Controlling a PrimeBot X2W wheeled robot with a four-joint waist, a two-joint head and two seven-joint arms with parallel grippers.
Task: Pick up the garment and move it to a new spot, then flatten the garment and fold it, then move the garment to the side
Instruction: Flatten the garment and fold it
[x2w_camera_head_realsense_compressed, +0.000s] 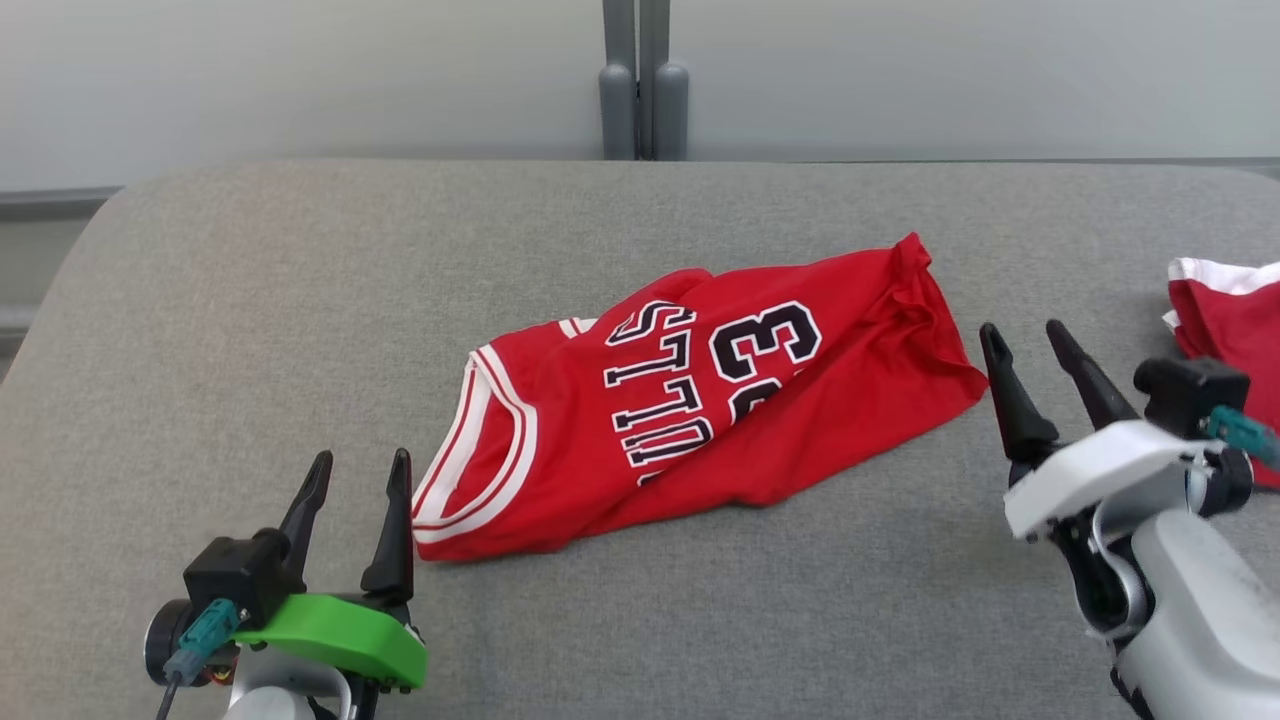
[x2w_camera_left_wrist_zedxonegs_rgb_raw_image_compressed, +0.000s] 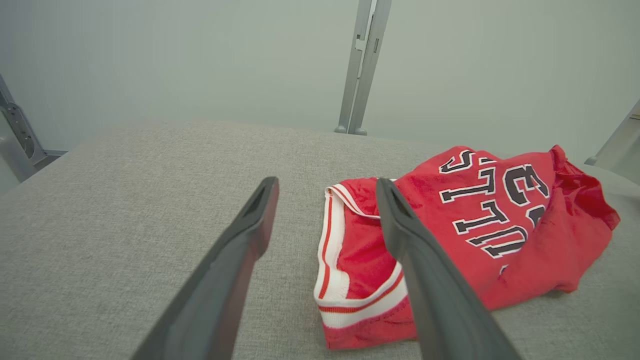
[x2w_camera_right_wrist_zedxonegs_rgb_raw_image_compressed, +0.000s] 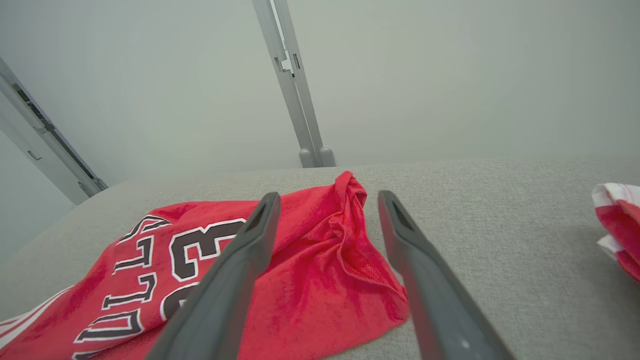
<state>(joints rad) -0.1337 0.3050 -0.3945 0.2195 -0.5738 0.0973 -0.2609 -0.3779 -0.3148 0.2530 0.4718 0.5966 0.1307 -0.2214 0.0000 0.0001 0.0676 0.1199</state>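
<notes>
The garment (x2w_camera_head_realsense_compressed: 690, 410) is a red basketball jersey with white trim, black lettering and the number 33. It lies rumpled and partly doubled over in the middle of the grey table (x2w_camera_head_realsense_compressed: 300, 300). My left gripper (x2w_camera_head_realsense_compressed: 358, 470) stands open just left of the jersey's white-striped edge, holding nothing. In the left wrist view the garment (x2w_camera_left_wrist_zedxonegs_rgb_raw_image_compressed: 480, 230) lies beyond and to the right of my open left gripper (x2w_camera_left_wrist_zedxonegs_rgb_raw_image_compressed: 325, 190). My right gripper (x2w_camera_head_realsense_compressed: 1020, 335) is open just off the jersey's right hem, empty. The right wrist view shows the bunched hem of the garment (x2w_camera_right_wrist_zedxonegs_rgb_raw_image_compressed: 330, 270) between and below the open right gripper (x2w_camera_right_wrist_zedxonegs_rgb_raw_image_compressed: 327, 200).
A second red and white cloth (x2w_camera_head_realsense_compressed: 1225, 310) lies at the table's right edge, behind my right wrist, and appears as a cloth (x2w_camera_right_wrist_zedxonegs_rgb_raw_image_compressed: 617, 225) at the right of the right wrist view. A grey post (x2w_camera_head_realsense_compressed: 640, 90) stands behind the table against the pale wall.
</notes>
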